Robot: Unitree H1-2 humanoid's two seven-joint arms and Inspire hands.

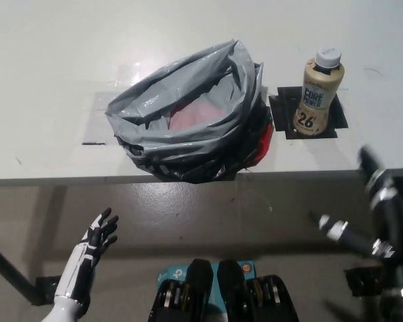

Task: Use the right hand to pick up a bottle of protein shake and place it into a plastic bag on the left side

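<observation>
A beige bottle (pixel 320 90) with a white cap is seen standing upright on a black square mat (pixel 307 116) toward the right of the white desk (pixel 67 60), well clear of the desk's front edge. Just to its left, apart from it, a grey plastic bag (pixel 188 114) is slumped with its mouth gaping upward; something pink is glimpsed inside, and a red patch shows at the bag's right flank. The bag's lower folds are pushed up to the desk's front edge and appear to bulge slightly over it. Bare desk surface is left open behind and to the left of the bag, and a narrow strip is left between bag and bottle. The black right hand (pixel 373 211) is held above and in front of the desk edge at the picture's right, nothing in its grasp, its fingers spread wide, though blur leaves their exact pose uncertain. The white left hand (pixel 94 245) is rested low at the lower left, in front of the desk, fingers apart and touching nothing.
</observation>
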